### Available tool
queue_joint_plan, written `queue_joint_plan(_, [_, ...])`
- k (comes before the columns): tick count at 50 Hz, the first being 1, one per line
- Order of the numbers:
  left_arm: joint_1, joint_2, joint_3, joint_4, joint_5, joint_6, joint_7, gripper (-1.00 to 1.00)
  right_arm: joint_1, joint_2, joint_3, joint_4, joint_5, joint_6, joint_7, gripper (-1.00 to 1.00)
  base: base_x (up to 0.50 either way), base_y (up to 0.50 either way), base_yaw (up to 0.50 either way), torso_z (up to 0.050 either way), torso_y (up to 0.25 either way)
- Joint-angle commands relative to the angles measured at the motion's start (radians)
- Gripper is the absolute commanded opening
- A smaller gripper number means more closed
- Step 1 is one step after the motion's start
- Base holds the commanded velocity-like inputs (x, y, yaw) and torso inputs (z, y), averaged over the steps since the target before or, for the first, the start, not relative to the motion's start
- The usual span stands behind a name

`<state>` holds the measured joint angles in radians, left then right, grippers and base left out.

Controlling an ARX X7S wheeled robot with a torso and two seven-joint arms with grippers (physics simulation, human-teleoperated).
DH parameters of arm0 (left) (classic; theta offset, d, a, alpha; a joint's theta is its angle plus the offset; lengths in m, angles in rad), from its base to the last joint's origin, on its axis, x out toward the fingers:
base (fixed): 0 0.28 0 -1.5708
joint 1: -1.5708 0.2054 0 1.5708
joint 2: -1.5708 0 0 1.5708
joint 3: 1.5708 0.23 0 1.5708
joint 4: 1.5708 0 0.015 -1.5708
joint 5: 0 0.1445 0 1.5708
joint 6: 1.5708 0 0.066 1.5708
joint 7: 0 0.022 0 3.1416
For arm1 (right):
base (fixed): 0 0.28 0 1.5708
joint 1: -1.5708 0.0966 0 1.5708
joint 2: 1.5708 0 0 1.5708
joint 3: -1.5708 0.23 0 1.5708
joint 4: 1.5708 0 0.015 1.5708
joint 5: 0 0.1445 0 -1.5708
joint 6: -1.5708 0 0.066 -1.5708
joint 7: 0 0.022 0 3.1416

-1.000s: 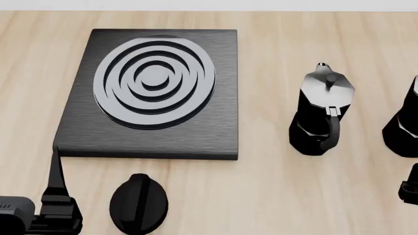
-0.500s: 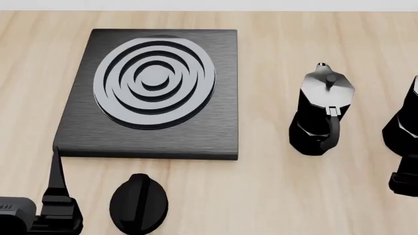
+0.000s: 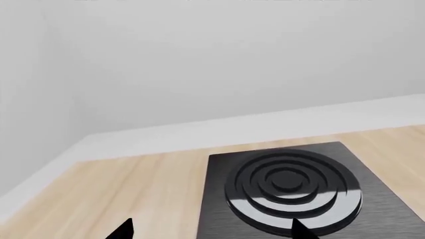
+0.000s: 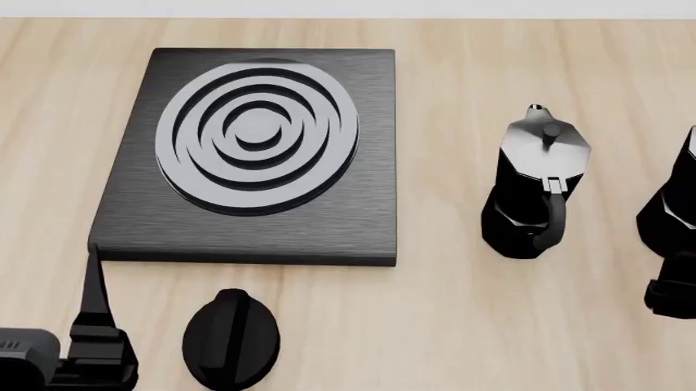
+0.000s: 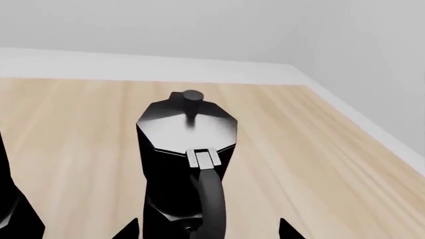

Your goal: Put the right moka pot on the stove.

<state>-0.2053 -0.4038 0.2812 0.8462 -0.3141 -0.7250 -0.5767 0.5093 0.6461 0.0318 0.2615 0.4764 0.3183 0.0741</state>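
Right end effector [image 5: 206, 231] stands wide, its two fingertips either side of the right moka pot [image 5: 188, 164] and its handle, not closed on it. In the head view that pot sits at the 3 o'clock edge, half cut off, apart from the other moka pot [image 4: 537, 186] and well apart from the stove [image 4: 256, 155] toward 9 o'clock. Rigid, probably hefty and glossy-slick; a grip on the faceted body seems safest. Left end effector [image 3: 209, 230] hangs wide, empty.
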Motion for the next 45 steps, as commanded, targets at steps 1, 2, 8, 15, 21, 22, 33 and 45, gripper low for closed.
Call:
queue_joint_plan(1, [0.002,-0.006,0.011,0.002,0.012,0.008,-0.007,1.00,0.029,-0.005,-0.015,0.047,-0.017,-0.014,-0.008,1.00,0.00,0.00,0.00,0.000,0.000])
queue_joint_plan(2, [-0.004,-0.005,0.004,0.008,0.003,-0.004,-0.008,1.00,0.031,-0.005,-0.015,0.049,-0.017,-0.013,-0.009,1.00,0.00,0.00,0.00,0.000,0.000])
queue_joint_plan(8, [-0.001,-0.006,0.005,0.006,0.005,0.001,-0.011,1.00,0.047,-0.011,-0.022,0.086,-0.027,-0.028,-0.014,1.00,0.00,0.00,0.00,0.000,0.000])
queue_joint_plan(15, [0.009,-0.008,0.008,0.001,0.007,0.024,-0.008,1.00,0.065,-0.020,-0.035,0.132,-0.043,-0.043,-0.020,1.00,0.00,0.00,0.00,0.000,0.000])
queue_joint_plan(21, [0.000,-0.003,-0.005,0.005,-0.013,0.005,-0.010,1.00,0.099,-0.029,-0.052,0.180,-0.061,-0.055,-0.027,1.00,0.00,0.00,0.00,0.000,0.000])
queue_joint_plan(22, [-0.001,-0.003,-0.007,0.007,-0.016,0.002,-0.010,1.00,0.102,-0.030,-0.054,0.184,-0.062,-0.056,-0.028,1.00,0.00,0.00,0.00,0.000,0.000])
queue_joint_plan(33, [0.002,-0.002,-0.016,0.000,-0.030,0.011,-0.006,1.00,0.136,-0.038,-0.073,0.228,-0.082,-0.067,-0.035,1.00,0.00,0.00,0.00,0.000,0.000])
queue_joint_plan(45, [0.001,-0.003,-0.014,-0.002,-0.032,0.013,-0.010,1.00,0.109,-0.029,-0.055,0.173,-0.065,-0.058,-0.023,-1.00,0.00,0.00,0.00,0.000,0.000])
